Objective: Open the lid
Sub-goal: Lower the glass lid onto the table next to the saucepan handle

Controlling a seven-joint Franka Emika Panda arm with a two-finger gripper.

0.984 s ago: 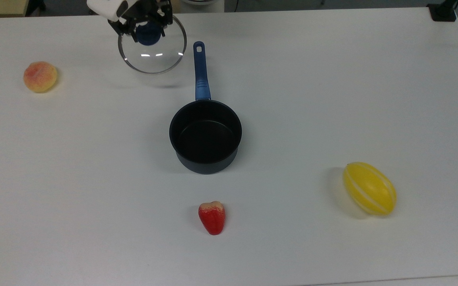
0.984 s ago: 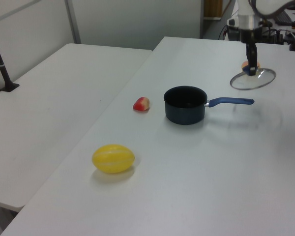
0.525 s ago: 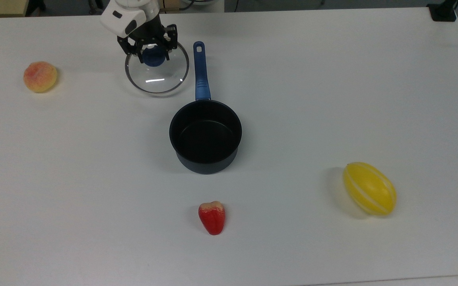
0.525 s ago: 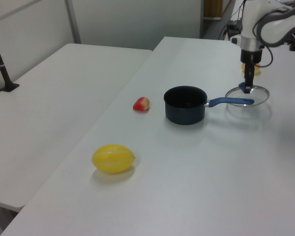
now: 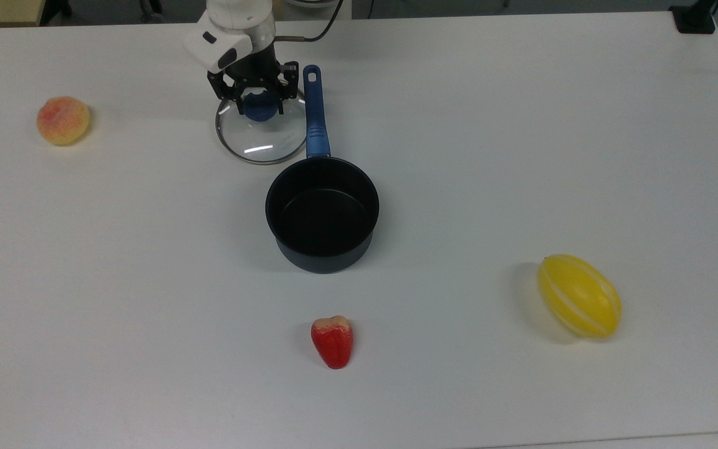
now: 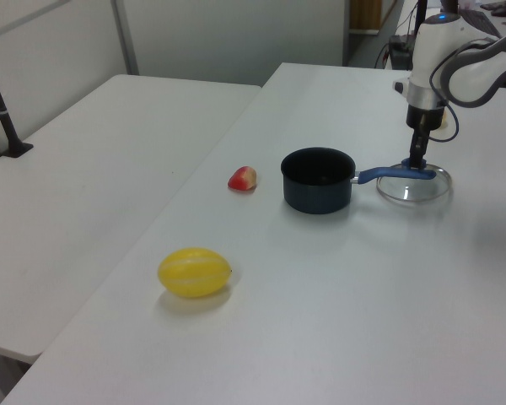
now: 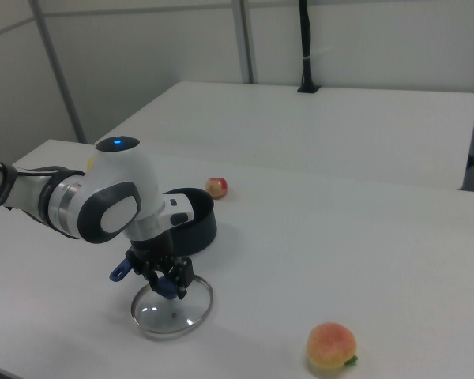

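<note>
Round clear glass lid with metal rim and blue knob is off the dark saucepan with the long blue handle, tilted on the white desk just beside that handle, on the top view's left. Black two-finger claw sits directly above the knob, fingers straddling it; looks clamped on it, though contact is hard to confirm. Judgement: lid appears still tilted, so the next move is setting it flat, then release and a straight vertical retreat.

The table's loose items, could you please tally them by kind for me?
Fruit: 3 (peach, red fruit, yellow melon)
Cookware: 2 (saucepan, lid)
Total: 5
</note>
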